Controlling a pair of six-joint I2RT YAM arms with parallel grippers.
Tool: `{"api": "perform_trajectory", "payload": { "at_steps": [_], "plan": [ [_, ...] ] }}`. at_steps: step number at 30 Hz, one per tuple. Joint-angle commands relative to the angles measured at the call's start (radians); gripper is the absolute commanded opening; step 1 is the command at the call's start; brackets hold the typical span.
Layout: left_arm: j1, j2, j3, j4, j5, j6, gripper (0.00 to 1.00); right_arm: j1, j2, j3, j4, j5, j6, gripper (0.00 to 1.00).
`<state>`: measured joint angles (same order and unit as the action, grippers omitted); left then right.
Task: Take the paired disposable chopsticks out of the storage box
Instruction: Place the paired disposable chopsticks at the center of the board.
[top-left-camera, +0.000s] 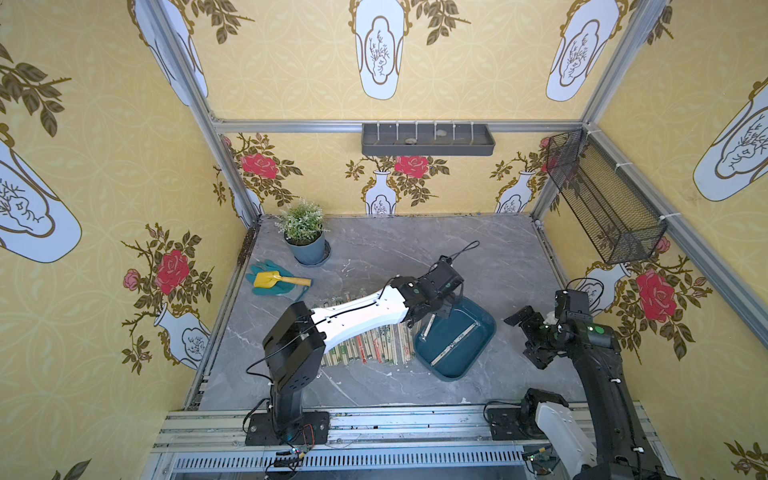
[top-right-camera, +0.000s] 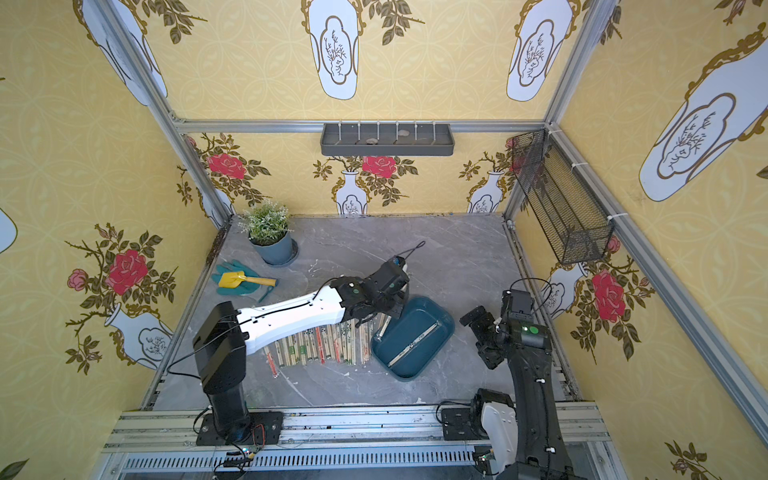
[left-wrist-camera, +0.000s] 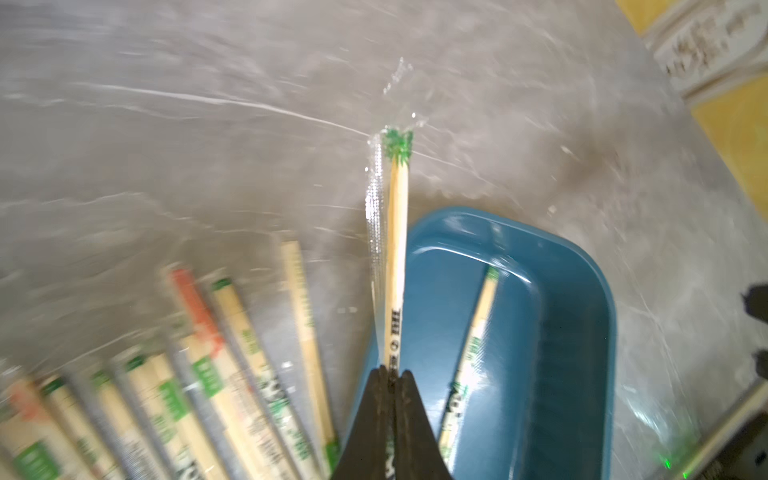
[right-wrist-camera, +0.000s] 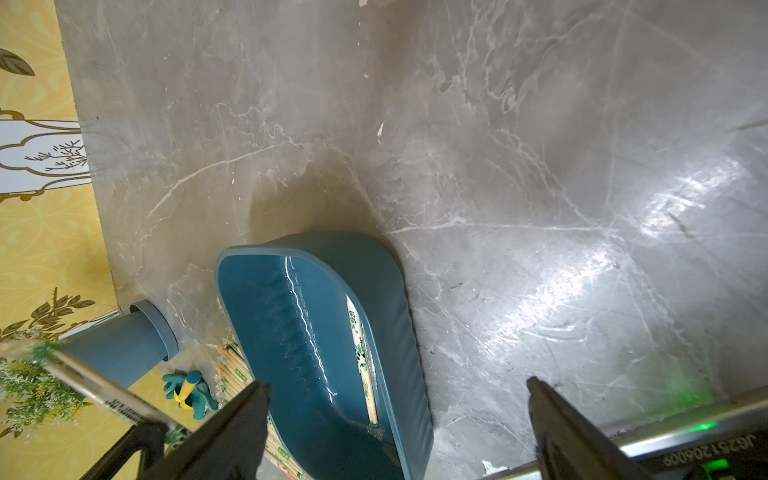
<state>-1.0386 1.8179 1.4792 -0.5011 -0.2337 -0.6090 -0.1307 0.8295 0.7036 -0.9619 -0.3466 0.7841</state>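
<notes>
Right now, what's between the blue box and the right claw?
Nothing, only bare grey tabletop lies between the storage box and the right claw, as both top views show.

This is looking like a robot test cell. Aluminium profiles (top-left-camera: 291, 126) are holding flowered wallpaper panels (top-left-camera: 291, 62) around a marble-look tabletop (top-left-camera: 395, 257).
</notes>
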Motion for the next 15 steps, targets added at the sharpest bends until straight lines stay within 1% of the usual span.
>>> {"api": "perform_trajectory", "payload": {
  "at_steps": [1, 3, 9, 15],
  "plan": [
    [0.042, -0.052, -0.078, 0.019, -0.064, -0.122, 0.00, 0.000, -0.001, 0.007, 0.027, -0.015, -0.012, 0.97],
    [0.067, -0.073, -0.123, 0.017, -0.080, -0.163, 0.00, 0.001, -0.003, 0.007, 0.031, -0.021, -0.014, 0.98],
    [0.125, -0.094, -0.249, 0.046, -0.068, -0.313, 0.00, 0.000, 0.000, 0.007, 0.035, -0.031, -0.021, 0.97],
    [0.141, -0.064, -0.311, 0.070, -0.057, -0.379, 0.00, 0.000, 0.003, 0.009, 0.030, -0.028, -0.027, 0.98]
  ]
}}
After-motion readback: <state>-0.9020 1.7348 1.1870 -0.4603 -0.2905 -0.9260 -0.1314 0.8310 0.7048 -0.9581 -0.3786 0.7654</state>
